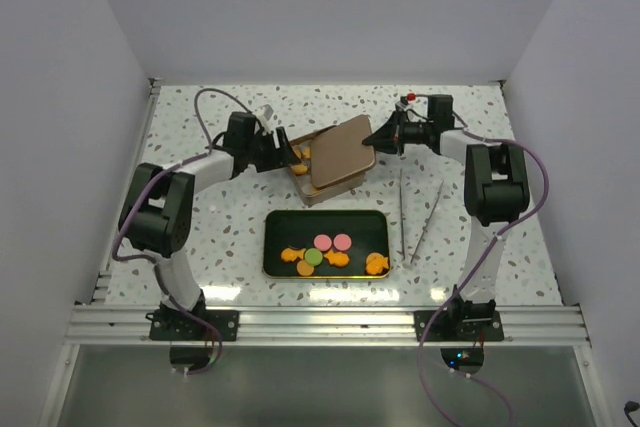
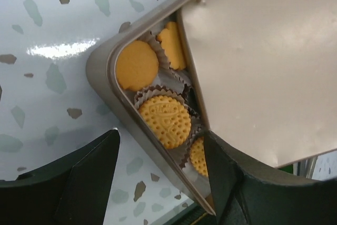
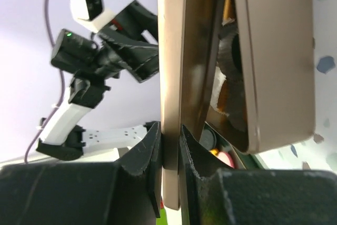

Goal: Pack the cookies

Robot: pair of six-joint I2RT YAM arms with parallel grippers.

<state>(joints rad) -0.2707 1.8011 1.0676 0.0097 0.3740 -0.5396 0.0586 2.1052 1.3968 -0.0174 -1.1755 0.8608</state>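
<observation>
Several small flat cookies (image 1: pixel 325 255), mostly orange with two pink and one green, lie loose on a glossy black rectangular tray (image 1: pixel 290 227). More orange rounds, one smooth and one dotted, sit in fluted paper cups (image 2: pixel 143 94) inside a bronze metal tin (image 2: pixel 100 75) on the speckled tabletop (image 1: pixel 200 127). The right end effector (image 3: pixel 169 140) pinches the tin's smooth lid (image 1: pixel 342 152) by its edge, tilted over the tin. The left end effector (image 1: pixel 277 150) stands wide, astride the tin's side wall.
</observation>
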